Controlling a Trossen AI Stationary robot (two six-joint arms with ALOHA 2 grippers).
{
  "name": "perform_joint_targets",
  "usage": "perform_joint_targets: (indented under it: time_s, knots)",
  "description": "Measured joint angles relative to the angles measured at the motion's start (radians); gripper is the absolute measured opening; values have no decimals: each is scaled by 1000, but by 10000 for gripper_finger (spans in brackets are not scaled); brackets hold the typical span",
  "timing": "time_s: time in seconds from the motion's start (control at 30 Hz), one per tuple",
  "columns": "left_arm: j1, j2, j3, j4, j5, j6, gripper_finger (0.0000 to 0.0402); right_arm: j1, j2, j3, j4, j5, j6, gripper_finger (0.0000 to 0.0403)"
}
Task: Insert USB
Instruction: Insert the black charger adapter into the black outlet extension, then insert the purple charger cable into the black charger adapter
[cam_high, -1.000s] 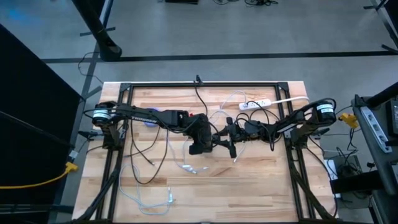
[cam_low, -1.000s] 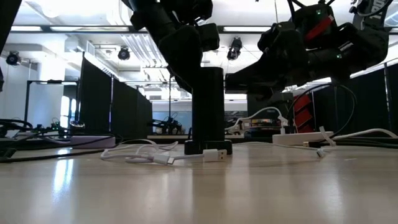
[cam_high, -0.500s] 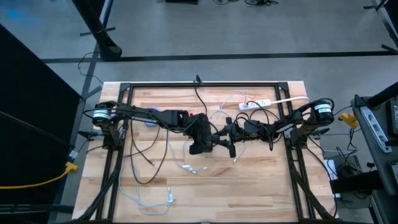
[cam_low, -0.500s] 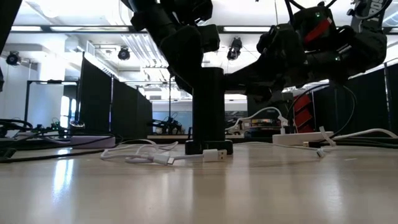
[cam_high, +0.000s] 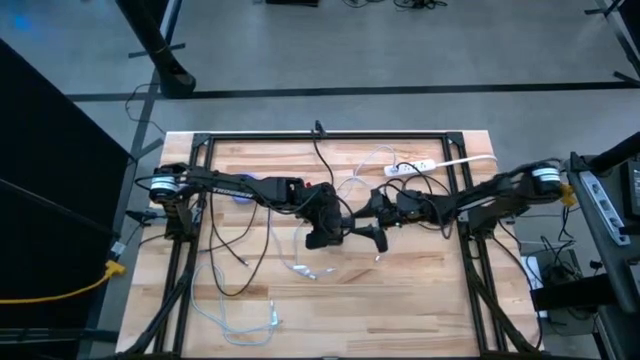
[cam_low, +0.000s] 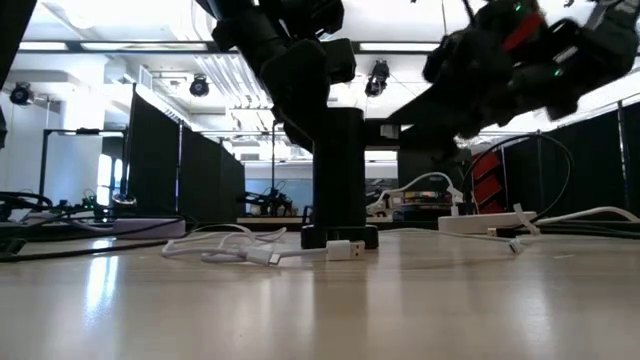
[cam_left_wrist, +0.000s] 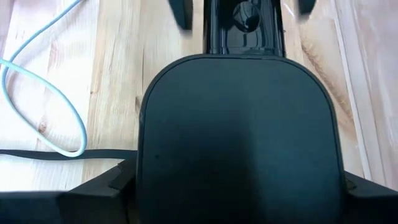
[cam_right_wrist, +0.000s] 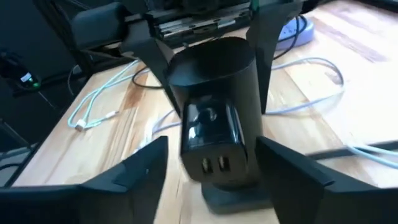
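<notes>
Several loose cables (cam_high: 300, 268) around charger (cam_high: 322, 228)

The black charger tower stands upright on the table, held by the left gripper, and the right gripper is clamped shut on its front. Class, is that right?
Not quite. The right gripper is open, its fingers standing apart on either side of the black charger tower, as the right wrist view shows. The rest holds: the tower stands upright on the table, held by the left gripper.
</notes>
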Motion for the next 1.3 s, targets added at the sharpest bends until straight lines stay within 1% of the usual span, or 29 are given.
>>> perform_joint_targets:
  time_s: [0.1, 0.23, 0.33, 0.43, 0.5, 0.67, 0.73, 0.77, 0.9, 1.03, 1.1, 1.2, 1.3]
  knots:
    - [0, -3, 0, -2, 0, 4, 263, 0, -128, -15, -122, 1, -6, 248]
    - [0, -9, 0, -5, -10, 13, 263, 0, -280, -24, -326, 9, -9, 247]
    - [0, -15, -1, -7, -12, 14, 263, 0, -360, -25, -418, 11, -9, 239]
    - [0, -18, -2, -7, -15, 15, 263, 0, -407, -26, -467, 11, -13, 230]
    - [0, -20, -2, -9, -17, 16, 272, 0, -424, -26, -490, 11, -16, 226]
    - [-2, -17, -10, -69, -13, 12, 367, 0, -429, -27, -507, 11, -11, 226]
    - [-2, -32, -6, -92, -12, 14, 387, 0, -429, -27, -510, 11, 3, 230]
    - [-2, -36, -6, -112, -12, 15, 388, 0, -429, -27, -510, 11, 8, 233]
    - [-2, -81, -6, -152, -14, 7, 369, 0, -430, -27, -511, 11, 13, 241]
    - [-2, -170, -4, -195, -25, -20, 363, 0, -431, -27, -511, 10, 13, 247]
    - [-2, -216, -4, -229, -51, -45, 363, 0, -431, -27, -511, 10, 12, 247]
    - [-1, -294, -4, -291, -75, -81, 365, 0, -431, -27, -510, 9, 12, 244]
    - [-1, -356, -3, -345, -75, -143, 364, 0, -433, -27, -507, -5, 33, 237]
